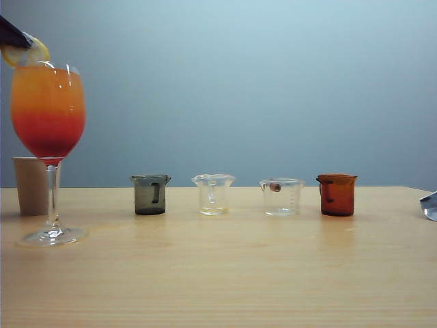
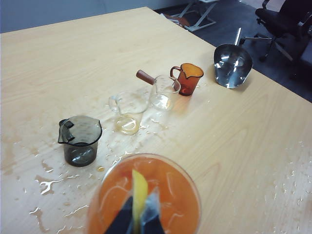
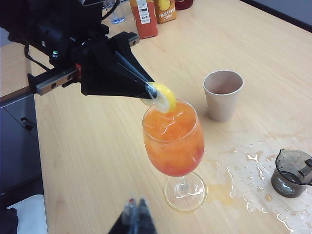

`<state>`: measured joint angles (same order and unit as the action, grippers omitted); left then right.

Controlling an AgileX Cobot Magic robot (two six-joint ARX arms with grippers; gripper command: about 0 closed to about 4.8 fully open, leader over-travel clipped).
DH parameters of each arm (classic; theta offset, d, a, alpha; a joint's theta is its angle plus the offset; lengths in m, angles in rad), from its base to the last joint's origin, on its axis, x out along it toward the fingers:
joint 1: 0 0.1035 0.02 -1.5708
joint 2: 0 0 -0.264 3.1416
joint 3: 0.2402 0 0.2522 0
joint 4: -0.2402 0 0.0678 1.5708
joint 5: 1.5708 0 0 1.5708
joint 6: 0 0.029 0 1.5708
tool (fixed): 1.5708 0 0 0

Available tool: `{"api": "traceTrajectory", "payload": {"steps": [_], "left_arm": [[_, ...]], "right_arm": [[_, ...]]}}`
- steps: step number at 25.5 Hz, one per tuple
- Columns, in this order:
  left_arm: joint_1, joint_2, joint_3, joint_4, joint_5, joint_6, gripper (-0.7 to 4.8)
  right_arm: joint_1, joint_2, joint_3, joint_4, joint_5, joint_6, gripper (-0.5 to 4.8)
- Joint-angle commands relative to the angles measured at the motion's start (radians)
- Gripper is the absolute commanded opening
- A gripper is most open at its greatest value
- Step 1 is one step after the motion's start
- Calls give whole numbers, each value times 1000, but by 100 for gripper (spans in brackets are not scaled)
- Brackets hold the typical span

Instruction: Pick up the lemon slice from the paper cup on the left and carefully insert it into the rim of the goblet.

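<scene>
1. We see the left gripper (image 3: pixel 152 92) clamped on the lemon slice (image 3: pixel 162 97), holding it right at the rim of the goblet (image 3: pixel 174 141), over the orange drink; whether the slice touches the glass we cannot tell
2. In the left wrist view the slice (image 2: pixel 139 192) stands on edge between the dark fingertips (image 2: pixel 122 219), above the goblet's bowl (image 2: pixel 170 190)
3. The right gripper (image 3: pixel 136 214) hangs high above the table with its fingers pressed together, nothing between them
4. The paper cup (image 3: pixel 223 95) stands upright on the table (image 1: pixel 239 273), just beyond the goblet
5. Cartons (image 3: pixel 151 14) stand at the table's far edge; one reads "PINEAPPLE JUICE"
6. A grey beaker (image 1: pixel 150 194), two clear beakers (image 1: pixel 213 194) and an amber beaker (image 1: pixel 336 194) form a row; we make out printed measuring marks on one clear beaker, too small to read
7. Spilled liquid (image 3: pixel 253 175) wets the table by the grey beaker; a metal scoop (image 2: pixel 232 66) lies past the amber beaker
</scene>
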<state>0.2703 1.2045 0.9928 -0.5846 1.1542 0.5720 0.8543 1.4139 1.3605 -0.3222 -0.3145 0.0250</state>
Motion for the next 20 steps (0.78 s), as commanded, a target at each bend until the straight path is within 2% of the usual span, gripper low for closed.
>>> {"api": "traceTrajectory", "payload": {"steps": [1, 20], "left_arm": [[2, -17, 3, 2, -14, 4, -6], [1, -35, 3, -6, -13, -4, -6]], "right_arm": [[0, -5, 2, 11, -1, 0, -5], [0, -5, 2, 13, 0, 7, -5]]}}
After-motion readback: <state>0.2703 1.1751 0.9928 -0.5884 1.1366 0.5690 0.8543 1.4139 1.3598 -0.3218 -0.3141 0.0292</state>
